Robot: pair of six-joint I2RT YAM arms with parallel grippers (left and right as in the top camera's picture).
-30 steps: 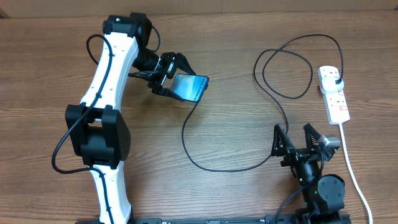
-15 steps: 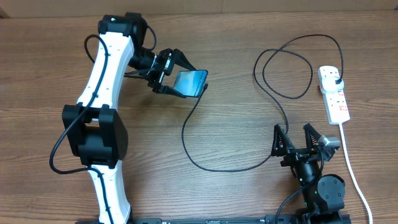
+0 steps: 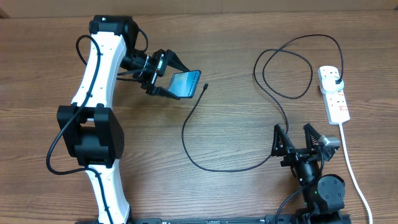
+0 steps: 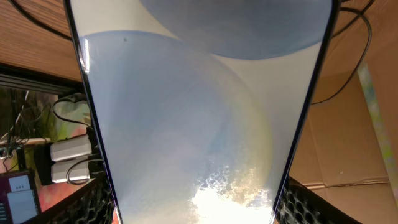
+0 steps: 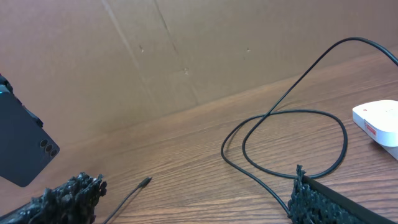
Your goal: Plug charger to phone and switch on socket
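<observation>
My left gripper [image 3: 175,79] is shut on the phone [image 3: 186,83] and holds it tilted above the table at the back left. The phone's pale screen [image 4: 199,112] fills the left wrist view, between my fingers [image 4: 93,202]. The charger's black cable [image 3: 193,134] loops across the table. Its small plug tip [image 3: 205,86] lies just right of the phone, apart from it. Its white plug [image 3: 336,81] sits in the socket [image 3: 336,98], the white power strip at the far right. My right gripper [image 3: 299,138] is open and empty near the front. The right wrist view shows the tip [image 5: 144,182], the phone's back [image 5: 22,146] and the strip [image 5: 379,118].
The strip's thick white cord [image 3: 352,165] runs toward the front edge right of my right arm. A cardboard wall [image 5: 186,56] stands behind the table's far edge. Cable loops [image 3: 283,68] lie left of the strip.
My left arm has swung the phone a little left and back and tilted it. The cable tip, close under the phone before, now lies free just right of it. The right arm has not moved.
</observation>
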